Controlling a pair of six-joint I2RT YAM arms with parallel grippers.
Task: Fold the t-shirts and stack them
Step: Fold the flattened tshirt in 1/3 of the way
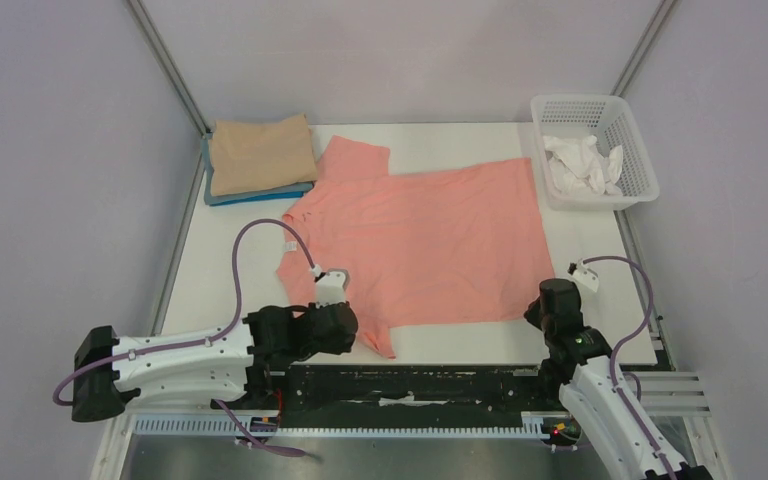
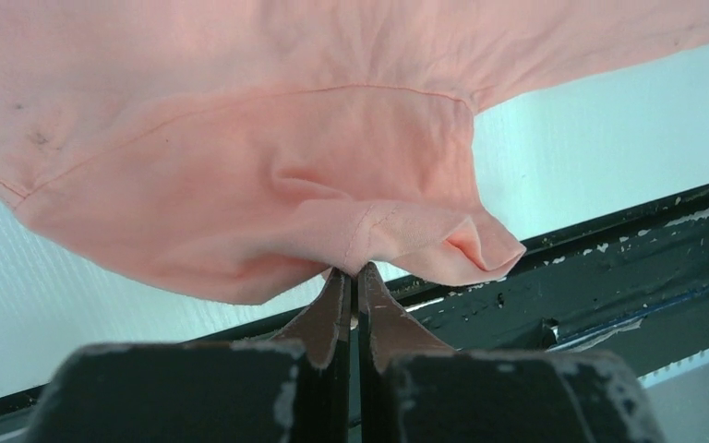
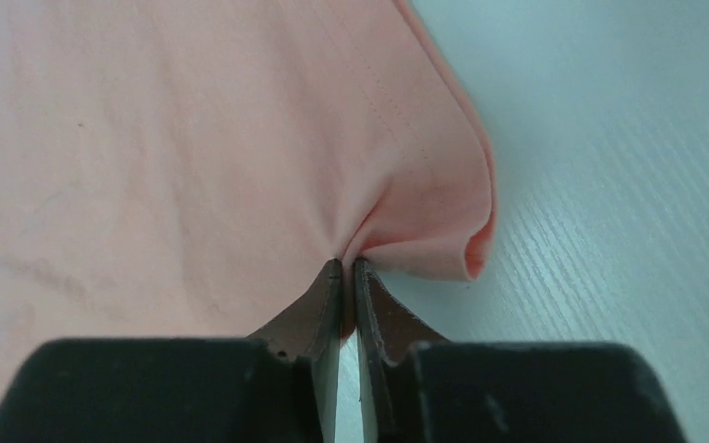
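Observation:
A salmon-pink t-shirt (image 1: 430, 240) lies spread flat on the white table, collar to the left, hem to the right. My left gripper (image 1: 352, 330) is shut on its near sleeve edge; in the left wrist view (image 2: 353, 269) the cloth (image 2: 268, 185) bunches at the fingertips. My right gripper (image 1: 538, 308) is shut on the shirt's near hem corner; in the right wrist view (image 3: 346, 263) the cloth (image 3: 194, 157) puckers into the closed tips. A folded tan t-shirt (image 1: 260, 152) lies on a folded blue t-shirt (image 1: 260, 195) at the back left.
A white lattice basket (image 1: 600, 110) holding crumpled white cloth (image 1: 582, 165) stands at the back right. The table's black front rail (image 1: 440, 380) runs between the arm bases. Metal frame posts rise at the back corners.

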